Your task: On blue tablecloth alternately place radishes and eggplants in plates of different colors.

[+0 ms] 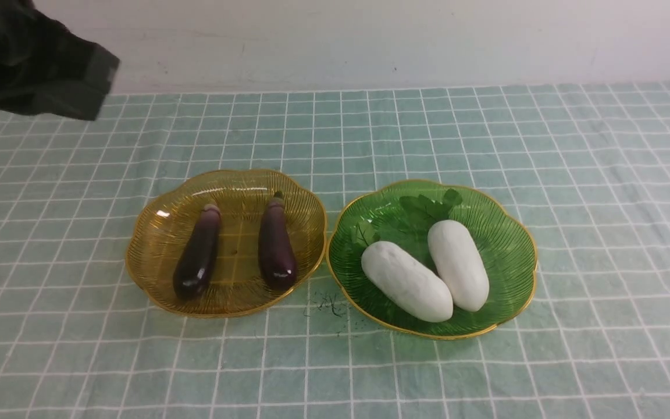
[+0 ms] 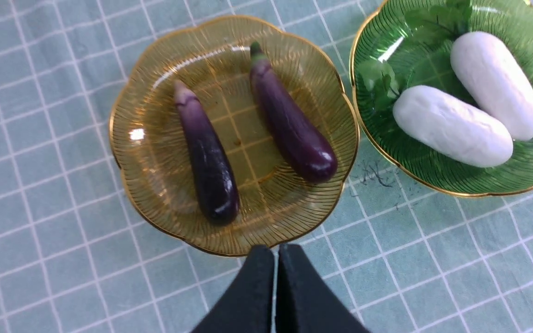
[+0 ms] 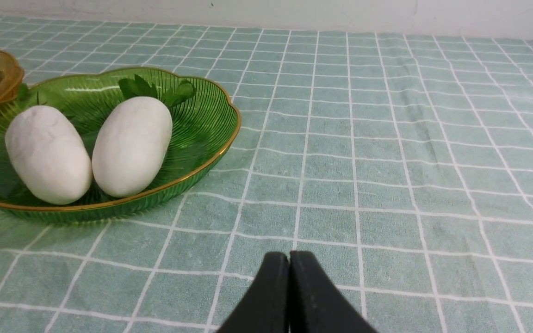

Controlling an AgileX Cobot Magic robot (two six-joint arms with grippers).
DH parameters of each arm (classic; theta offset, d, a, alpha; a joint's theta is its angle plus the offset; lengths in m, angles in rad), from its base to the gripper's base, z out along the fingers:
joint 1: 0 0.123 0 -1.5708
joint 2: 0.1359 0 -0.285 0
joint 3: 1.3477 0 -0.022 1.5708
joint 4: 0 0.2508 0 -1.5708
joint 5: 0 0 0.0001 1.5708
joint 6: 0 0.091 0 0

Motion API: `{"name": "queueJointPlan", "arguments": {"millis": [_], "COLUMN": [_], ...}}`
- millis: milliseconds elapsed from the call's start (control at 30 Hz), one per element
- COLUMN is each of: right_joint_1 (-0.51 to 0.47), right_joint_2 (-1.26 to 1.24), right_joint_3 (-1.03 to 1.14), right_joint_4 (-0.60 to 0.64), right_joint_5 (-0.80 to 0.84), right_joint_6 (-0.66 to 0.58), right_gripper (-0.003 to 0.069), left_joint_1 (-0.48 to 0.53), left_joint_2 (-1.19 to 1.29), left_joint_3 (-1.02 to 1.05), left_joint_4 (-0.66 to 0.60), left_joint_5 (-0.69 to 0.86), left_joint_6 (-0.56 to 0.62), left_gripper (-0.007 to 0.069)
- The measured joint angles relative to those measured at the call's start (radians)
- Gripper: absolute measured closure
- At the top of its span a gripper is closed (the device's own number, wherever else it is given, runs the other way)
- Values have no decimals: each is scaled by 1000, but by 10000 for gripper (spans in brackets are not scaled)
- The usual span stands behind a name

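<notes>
On the blue tablecloth (image 1: 602,203) two plates stand side by side. The amber plate (image 1: 236,192) on the left holds both dark purple eggplants (image 1: 198,253) (image 1: 277,244), lying apart with stems pointing away. In the green plate (image 1: 509,244) on the right lie both white radishes (image 1: 407,282) (image 1: 458,265), touching, with their leaves at the far side. My left gripper (image 2: 275,252) is shut and empty high above the cloth, at the back left. My right gripper (image 3: 289,259) is shut and empty, low over bare cloth to the right of the green plate (image 3: 201,125).
A dark blurred part of my left arm (image 1: 32,64) hangs at the back left corner. A white wall (image 1: 370,41) bounds the far edge of the cloth. A small dark scribble (image 1: 329,305) marks the cloth between the plates.
</notes>
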Motion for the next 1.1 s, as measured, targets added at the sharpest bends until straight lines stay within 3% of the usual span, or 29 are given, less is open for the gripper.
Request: {"name": "queueJointPlan", "arguments": {"millis": [200, 300, 400, 733, 833, 1100], "right_joint_1": [0, 0, 0, 0, 0, 0], "right_joint_2": [0, 0, 0, 0, 0, 0], "right_joint_3": [0, 0, 0, 0, 0, 0], "right_joint_4": [0, 0, 0, 0, 0, 0], "right_joint_5": [0, 0, 0, 0, 0, 0], "right_joint_6": [0, 0, 0, 0, 0, 0], "right_gripper": [673, 673, 673, 673, 673, 673], "left_joint_1": [0, 0, 0, 0, 0, 0], "left_joint_2": [-194, -368, -520, -899, -956, -977], "left_joint_3": [125, 309, 496, 1025, 1116, 1253], "left_joint_4": [4, 3, -17, -68, -68, -70], "left_joint_5": [1, -10, -129, -747, -817, -827], "left_joint_6": [-3, -3, -3, -3, -3, -3], "left_gripper": [632, 632, 632, 632, 632, 632]}}
